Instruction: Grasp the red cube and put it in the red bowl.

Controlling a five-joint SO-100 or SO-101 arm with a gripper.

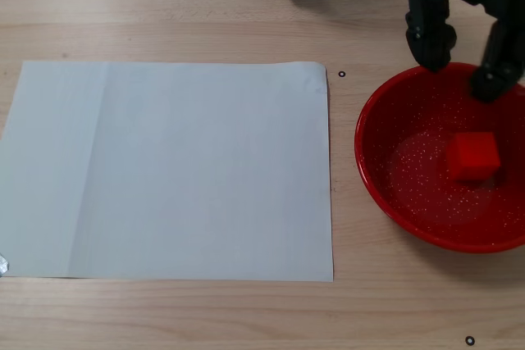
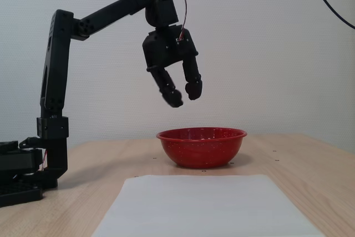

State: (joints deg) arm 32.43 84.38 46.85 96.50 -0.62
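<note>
The red cube lay inside the red bowl at the frame's right edge, while the gripper hung above, fingers spread and empty.

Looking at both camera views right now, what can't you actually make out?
- The red cube: hidden in the side fixed view by the wall of the red bowl.
- The bowl's right rim: cut off by the frame edge in the top-down fixed view.
- The claw: its upper part runs off the top edge there.
- Small black dots on the table: too small to identify.
</note>
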